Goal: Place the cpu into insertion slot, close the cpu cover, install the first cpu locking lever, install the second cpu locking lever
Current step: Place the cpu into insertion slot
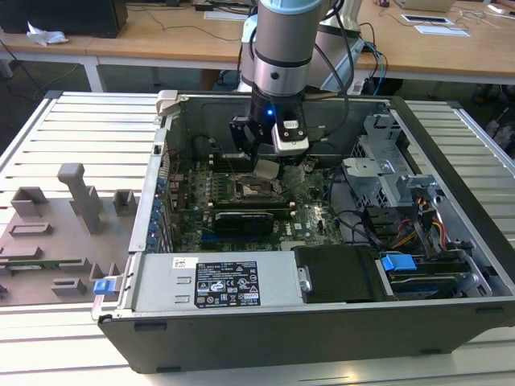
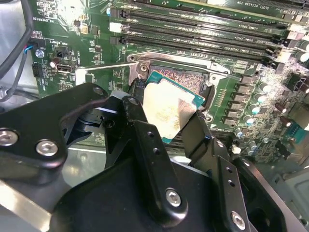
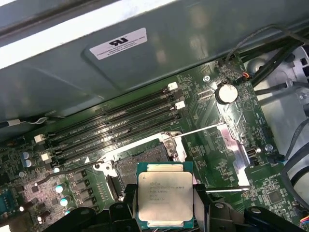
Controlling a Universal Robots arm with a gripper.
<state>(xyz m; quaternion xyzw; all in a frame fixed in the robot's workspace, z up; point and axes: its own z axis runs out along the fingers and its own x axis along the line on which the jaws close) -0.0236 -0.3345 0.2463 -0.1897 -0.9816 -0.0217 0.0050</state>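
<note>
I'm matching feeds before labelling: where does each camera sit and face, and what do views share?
Exterior view: off the arm, high, looking down into the open computer case; shows the arm and gripper.
First wrist view: on the arm, facing down over the cpu at the insertion slot; fingers flank it.
Second wrist view: on the arm, looking obliquely along the fingers at that slot.
Both wrist views share the held cpu and slot.

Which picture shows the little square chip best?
The first wrist view. There the cpu faces the camera, its pale metal top plain to see, held in the gripper. The second wrist view shows it tilted, partly behind the black fingers. The exterior view shows it as a small pale square under the arm.
</note>
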